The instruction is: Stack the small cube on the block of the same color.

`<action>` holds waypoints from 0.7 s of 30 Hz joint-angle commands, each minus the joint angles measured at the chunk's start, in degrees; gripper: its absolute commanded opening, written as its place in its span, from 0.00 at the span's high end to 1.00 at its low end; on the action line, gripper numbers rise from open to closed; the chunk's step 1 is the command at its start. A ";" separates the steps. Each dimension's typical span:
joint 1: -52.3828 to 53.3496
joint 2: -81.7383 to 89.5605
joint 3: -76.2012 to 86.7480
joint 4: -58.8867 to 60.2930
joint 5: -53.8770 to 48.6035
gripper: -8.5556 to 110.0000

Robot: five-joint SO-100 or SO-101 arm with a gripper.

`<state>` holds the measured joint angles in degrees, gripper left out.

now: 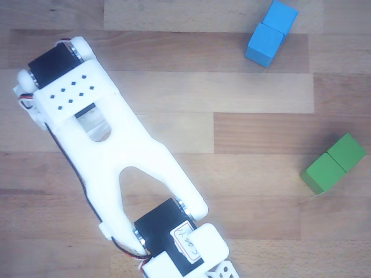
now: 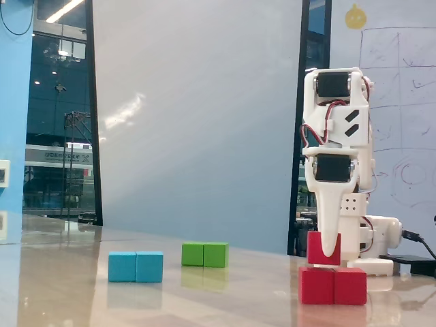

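Observation:
In the fixed view my gripper [image 2: 330,253] points straight down and is shut on the small red cube [image 2: 313,251]. The cube sits on or just above the left half of the red double-length block [image 2: 351,286], which lies on the table at the right. One white finger covers the cube's front face. In the other view, which looks down from above, my white arm [image 1: 116,150] hides the cube, the red block and the fingertips.
A blue double-length block [image 1: 271,33] [image 2: 135,266] and a green double-length block [image 1: 333,164] [image 2: 204,254] lie on the wooden table, apart from the red block. The arm's base [image 2: 371,245] stands just behind the red block.

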<state>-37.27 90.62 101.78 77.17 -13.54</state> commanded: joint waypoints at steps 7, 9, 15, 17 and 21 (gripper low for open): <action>0.09 1.41 -5.63 -0.26 -0.26 0.76; 0.26 1.67 -5.63 -0.26 -0.26 0.76; 0.97 2.55 -5.71 0.26 -0.26 0.76; 1.05 3.69 -5.71 0.26 -0.26 0.76; 1.05 4.66 -5.71 0.26 -0.26 0.76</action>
<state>-36.56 90.62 101.78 77.17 -13.54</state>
